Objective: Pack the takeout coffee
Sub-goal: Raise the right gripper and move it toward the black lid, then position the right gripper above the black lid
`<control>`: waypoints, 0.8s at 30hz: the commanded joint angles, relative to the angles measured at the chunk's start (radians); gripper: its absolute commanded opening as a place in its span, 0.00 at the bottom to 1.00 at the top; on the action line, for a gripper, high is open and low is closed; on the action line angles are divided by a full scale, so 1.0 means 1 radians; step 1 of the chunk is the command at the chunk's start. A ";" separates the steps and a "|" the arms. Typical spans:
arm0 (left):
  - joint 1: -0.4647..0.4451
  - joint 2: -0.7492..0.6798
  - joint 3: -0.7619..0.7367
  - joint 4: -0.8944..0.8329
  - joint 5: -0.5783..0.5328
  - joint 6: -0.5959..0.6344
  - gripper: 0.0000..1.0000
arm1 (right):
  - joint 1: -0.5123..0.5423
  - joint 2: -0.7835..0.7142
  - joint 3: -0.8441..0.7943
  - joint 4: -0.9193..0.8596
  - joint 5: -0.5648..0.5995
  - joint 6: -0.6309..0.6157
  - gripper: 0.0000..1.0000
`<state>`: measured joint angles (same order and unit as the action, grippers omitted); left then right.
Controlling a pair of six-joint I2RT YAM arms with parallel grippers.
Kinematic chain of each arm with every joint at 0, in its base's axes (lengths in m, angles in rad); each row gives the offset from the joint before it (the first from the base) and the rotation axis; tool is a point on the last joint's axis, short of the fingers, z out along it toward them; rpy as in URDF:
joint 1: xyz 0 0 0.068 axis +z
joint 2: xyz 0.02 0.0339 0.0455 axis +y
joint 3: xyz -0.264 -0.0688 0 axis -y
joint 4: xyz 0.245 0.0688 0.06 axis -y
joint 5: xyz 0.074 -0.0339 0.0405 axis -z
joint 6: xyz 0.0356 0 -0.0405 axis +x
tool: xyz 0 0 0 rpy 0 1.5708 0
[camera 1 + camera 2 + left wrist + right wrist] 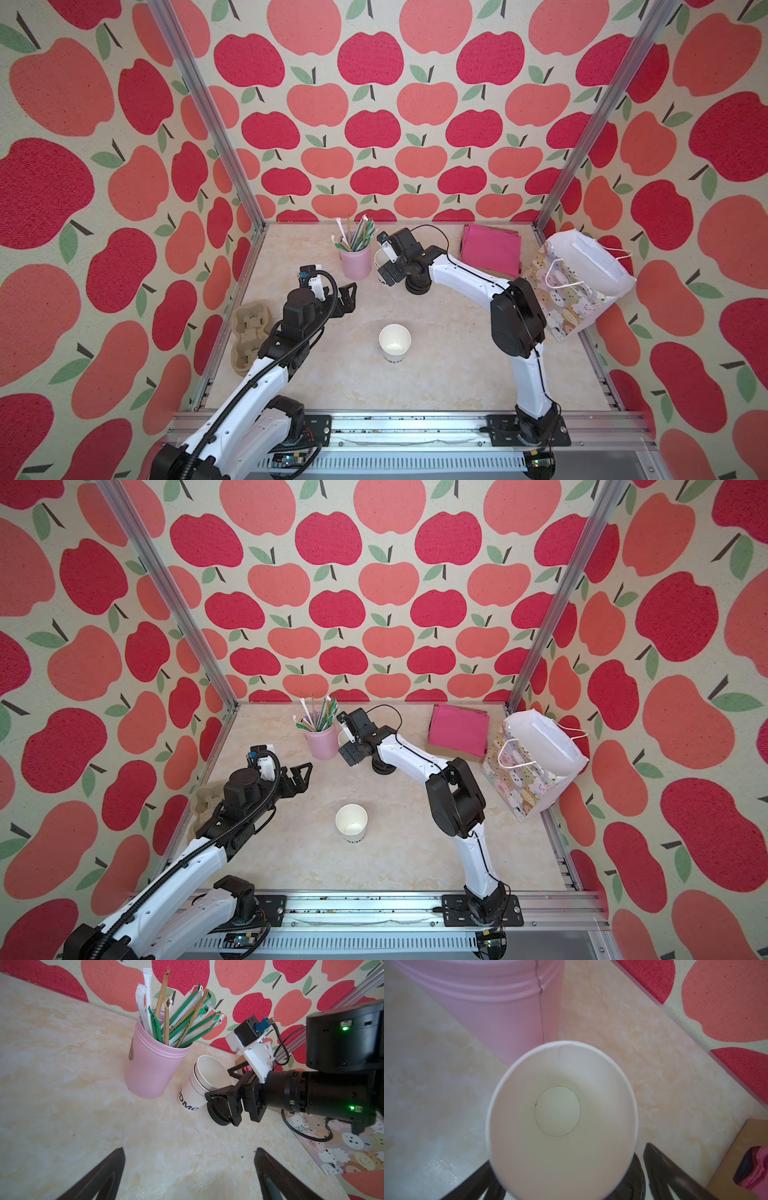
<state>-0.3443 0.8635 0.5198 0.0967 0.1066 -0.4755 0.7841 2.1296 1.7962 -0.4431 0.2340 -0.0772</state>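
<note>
- In both top views the left gripper (348, 297) (301, 774) hangs over the table (449, 374) with its jaws spread and nothing between them.
- The white paper cup (395, 343) (351, 823) stands upright with its mouth open. It is well apart from the left gripper, nearer the robot's base and off to the gripper's right.
- A cardboard cup carrier (249, 338) lies on the left gripper's other side, at the table edge.
- Also in both top views, the right gripper (383, 270) (347, 752) points down over the nested white cups (378, 257), jaws wide.
- The pink cup of straws (355, 259) (321, 742) is just beside the right gripper on its left. The black lids (417, 284) (384, 766) sit just beside it under the wrist.
- The pink napkins (492, 249) and the patterned gift bag (577, 286) lie further out to the right gripper's right.
- In the left wrist view the left gripper (191, 1167) has its two dark fingers (112, 1176) far apart over bare table.
- Ahead of it stand the pink cup of straws (151, 1070), then the nested white cups (197, 1086), with the right gripper (227, 1086) straddling their rim. The black lids (216, 1114) are beneath its near finger.
- In the right wrist view the right gripper (566, 1157) has its jaws parted either side of the nested white cups (562, 1105). A gap shows at one finger, so it is not clamped.
- The black lids (634, 1180) show in that gap, and the pink cup of straws (500, 1012) stands just beyond the rim.
</note>
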 commanded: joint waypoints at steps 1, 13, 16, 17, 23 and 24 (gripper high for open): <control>0.007 -0.015 -0.019 0.001 -0.021 0.022 0.99 | -0.017 0.031 0.061 0.001 -0.005 -0.015 0.99; 0.008 -0.009 -0.030 0.011 -0.013 0.017 0.99 | -0.065 0.126 0.200 -0.027 -0.058 -0.039 0.99; 0.008 -0.009 -0.030 0.010 -0.013 0.017 0.99 | -0.065 0.119 0.221 -0.045 -0.096 -0.044 0.99; 0.008 -0.011 -0.030 0.011 -0.013 0.016 0.99 | -0.064 0.108 0.216 -0.042 -0.112 -0.045 0.99; 0.010 -0.008 -0.032 0.012 -0.016 0.017 0.99 | -0.062 -0.024 0.125 -0.001 -0.182 -0.040 0.99; 0.010 -0.006 -0.032 0.013 -0.015 0.019 0.99 | -0.061 -0.052 0.109 0.001 -0.190 -0.037 0.99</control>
<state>-0.3405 0.8639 0.5011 0.1005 0.1009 -0.4755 0.7177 2.1834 1.9320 -0.4496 0.1005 -0.1074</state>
